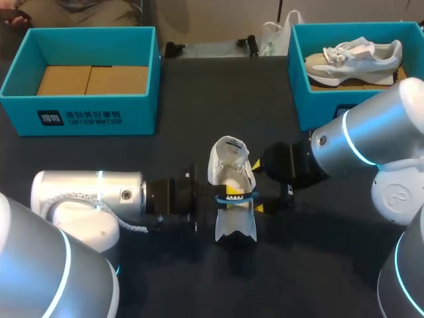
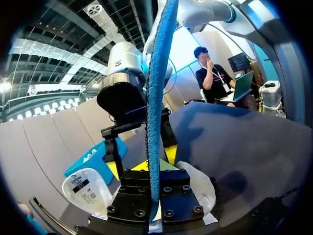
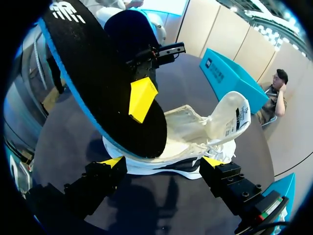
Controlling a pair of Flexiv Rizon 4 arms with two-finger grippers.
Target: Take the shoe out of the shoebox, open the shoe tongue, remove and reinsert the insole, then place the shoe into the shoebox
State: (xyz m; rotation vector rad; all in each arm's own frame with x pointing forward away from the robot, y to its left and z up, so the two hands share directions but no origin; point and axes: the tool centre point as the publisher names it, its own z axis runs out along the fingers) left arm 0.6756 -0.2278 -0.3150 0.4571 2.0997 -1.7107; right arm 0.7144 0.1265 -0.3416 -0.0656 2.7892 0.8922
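A white shoe (image 1: 233,177) lies mid-table with its tongue (image 1: 228,148) folded open; it shows too in the right wrist view (image 3: 195,139) and the left wrist view (image 2: 201,185). My left gripper (image 1: 232,193) is shut on the insole (image 1: 236,197), dark with a blue edge, held on edge above the shoe's opening. The left wrist view has that insole (image 2: 157,98) rising edge-on from my left gripper (image 2: 154,169). The right wrist view shows the insole's black face (image 3: 98,88) pinched by the left gripper's yellow pad (image 3: 142,98). My right gripper (image 1: 258,187) (image 3: 163,164) stands open, its fingers both at the right side of the shoe.
A teal shoebox (image 1: 93,109) with a cardboard floor stands at the back left. A second teal shoebox (image 1: 299,86) at the back right holds another white shoe (image 1: 354,58). Both arms meet over the middle of the dark table (image 1: 199,278).
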